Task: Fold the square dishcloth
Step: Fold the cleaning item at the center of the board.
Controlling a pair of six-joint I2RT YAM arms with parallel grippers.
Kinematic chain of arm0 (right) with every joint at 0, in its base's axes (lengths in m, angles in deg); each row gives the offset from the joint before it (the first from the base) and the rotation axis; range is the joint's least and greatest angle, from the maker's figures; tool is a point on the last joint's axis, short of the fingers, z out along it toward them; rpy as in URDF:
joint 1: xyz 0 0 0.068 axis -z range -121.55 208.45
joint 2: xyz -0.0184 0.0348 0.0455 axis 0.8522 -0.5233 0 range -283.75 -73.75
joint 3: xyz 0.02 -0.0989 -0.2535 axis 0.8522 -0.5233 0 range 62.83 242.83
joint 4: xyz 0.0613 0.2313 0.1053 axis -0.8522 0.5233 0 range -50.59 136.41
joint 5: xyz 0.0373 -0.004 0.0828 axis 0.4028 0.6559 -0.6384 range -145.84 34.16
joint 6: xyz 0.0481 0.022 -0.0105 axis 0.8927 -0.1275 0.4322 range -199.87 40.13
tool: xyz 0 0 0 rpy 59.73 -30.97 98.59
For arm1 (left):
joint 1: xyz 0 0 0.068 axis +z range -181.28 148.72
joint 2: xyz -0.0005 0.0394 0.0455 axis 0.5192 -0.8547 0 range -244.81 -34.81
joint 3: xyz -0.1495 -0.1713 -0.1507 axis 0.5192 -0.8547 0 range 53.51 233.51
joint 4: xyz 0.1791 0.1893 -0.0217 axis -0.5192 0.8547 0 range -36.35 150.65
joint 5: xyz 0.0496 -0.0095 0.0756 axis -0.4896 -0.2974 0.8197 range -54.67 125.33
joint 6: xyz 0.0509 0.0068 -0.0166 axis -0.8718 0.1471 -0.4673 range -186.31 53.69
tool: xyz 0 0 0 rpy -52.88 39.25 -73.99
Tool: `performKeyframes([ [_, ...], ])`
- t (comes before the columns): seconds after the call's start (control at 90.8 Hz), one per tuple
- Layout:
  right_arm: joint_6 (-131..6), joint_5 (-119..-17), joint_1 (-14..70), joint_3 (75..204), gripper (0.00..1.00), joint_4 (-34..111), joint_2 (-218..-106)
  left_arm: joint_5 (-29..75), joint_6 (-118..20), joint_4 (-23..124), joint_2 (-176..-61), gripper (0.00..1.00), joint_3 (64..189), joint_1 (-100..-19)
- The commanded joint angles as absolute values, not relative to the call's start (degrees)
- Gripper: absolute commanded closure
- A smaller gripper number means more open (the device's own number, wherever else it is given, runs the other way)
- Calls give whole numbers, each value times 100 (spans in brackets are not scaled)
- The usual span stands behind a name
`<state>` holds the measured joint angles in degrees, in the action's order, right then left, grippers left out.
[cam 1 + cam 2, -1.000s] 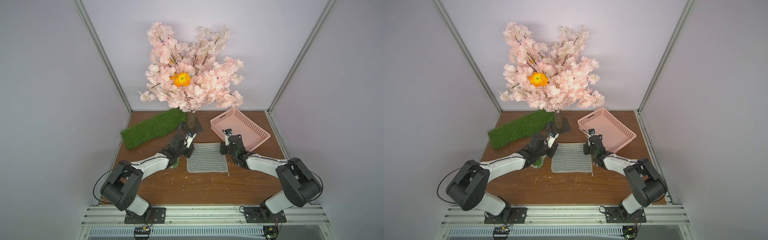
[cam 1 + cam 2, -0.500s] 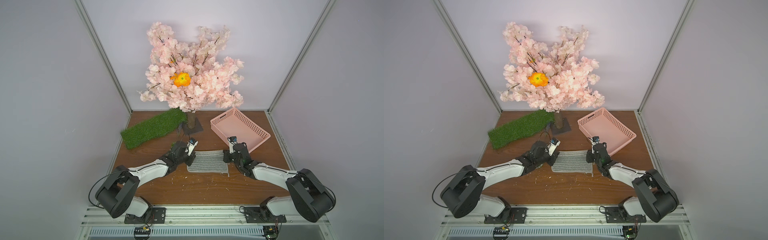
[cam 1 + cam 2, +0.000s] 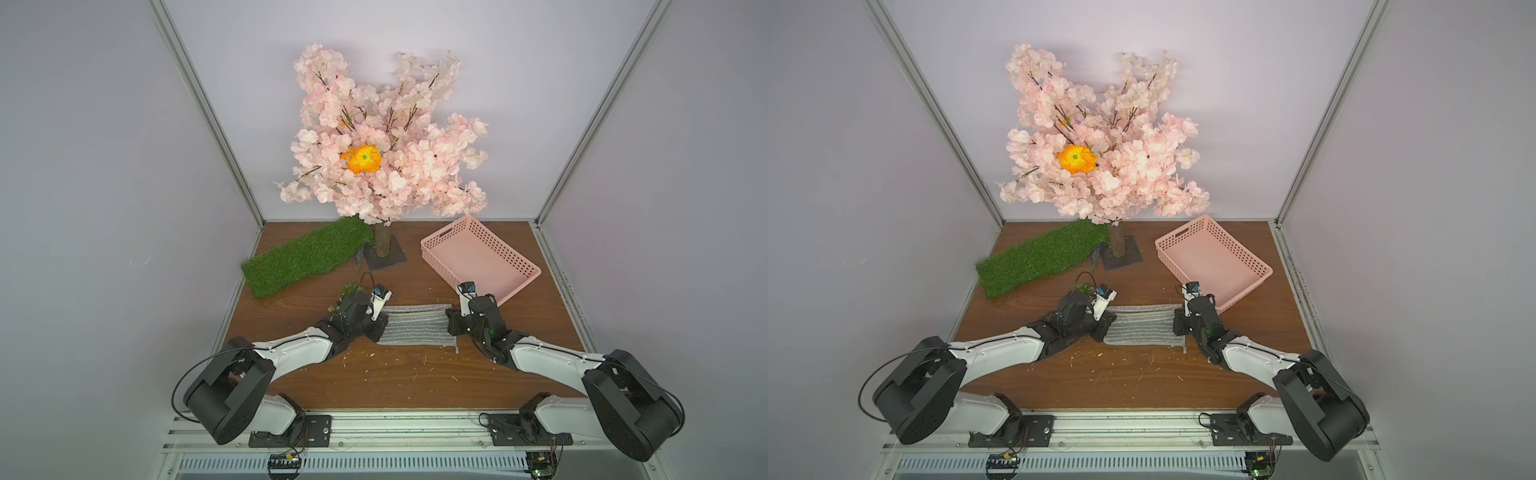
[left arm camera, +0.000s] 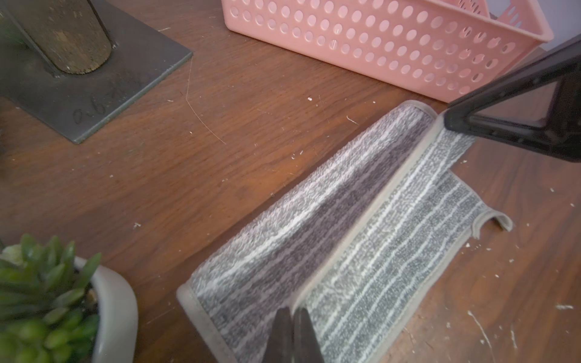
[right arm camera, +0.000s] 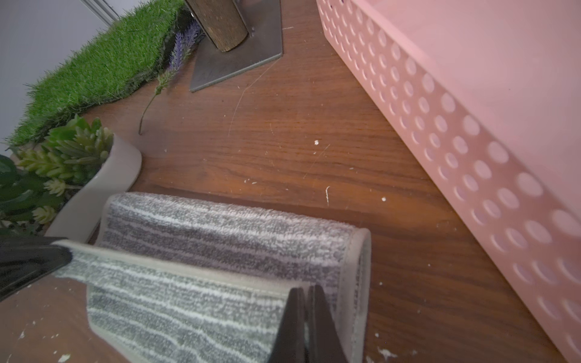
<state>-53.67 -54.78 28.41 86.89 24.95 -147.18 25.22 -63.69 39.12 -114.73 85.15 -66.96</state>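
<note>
Square dishcloth (image 3: 415, 328) lay on the wooden table (image 3: 395, 382), just in front of the pink basket (image 3: 478, 257), part-folded: far half doubled over toward the robot, hemmed edge lifted clear of the lower layer, as seen in both wrist views (image 4: 361, 220) (image 5: 204, 251). Fuzzy paler side showed on the raised fold; darker thin-striped side lay flat beneath. Small hanging loop (image 4: 492, 221) stuck out at one near corner of the cloth.

Left gripper (image 3: 376, 328) sat at the end of the cloth farther from the basket, jaws pinched together on the hemmed edge; in the left wrist view, fingertips (image 4: 294, 333) closed with the hem between them. Right gripper (image 3: 453, 326) sat at the end nearer the basket, likewise clamped on the same hem; in the right wrist view, fingertips (image 5: 306, 327) met over the edge. Hem ran taut between the two grips.

Seen also in a top view: cloth (image 3: 1144, 328) between left gripper (image 3: 1106, 326) and right gripper (image 3: 1177, 326), with the basket (image 3: 1212, 257) just behind the right one.

Small potted succulent (image 4: 56, 298) stood beside the cloth's end away from the basket, close to the left gripper. Blossom tree on a dark base plate (image 3: 384, 257) stood to the basket's side, well behind the cloth. Green grass mat (image 3: 303, 257) lay beyond the tree, far from the basket. White crumbs (image 3: 390, 361) dotted the table in front of the cloth.
</note>
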Motion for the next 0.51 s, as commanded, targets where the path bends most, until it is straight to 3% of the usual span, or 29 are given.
performKeyframes([
  [0.0,-5290,-5338,2816,8598,100,2561,-14581,2328,-6214,3717,-11389,100,8383,-6731],
  [0.495,-5124,-5381,2642,8450,99,2487,-14610,2271,-6117,3637,-11489,99,8310,-6774],
])
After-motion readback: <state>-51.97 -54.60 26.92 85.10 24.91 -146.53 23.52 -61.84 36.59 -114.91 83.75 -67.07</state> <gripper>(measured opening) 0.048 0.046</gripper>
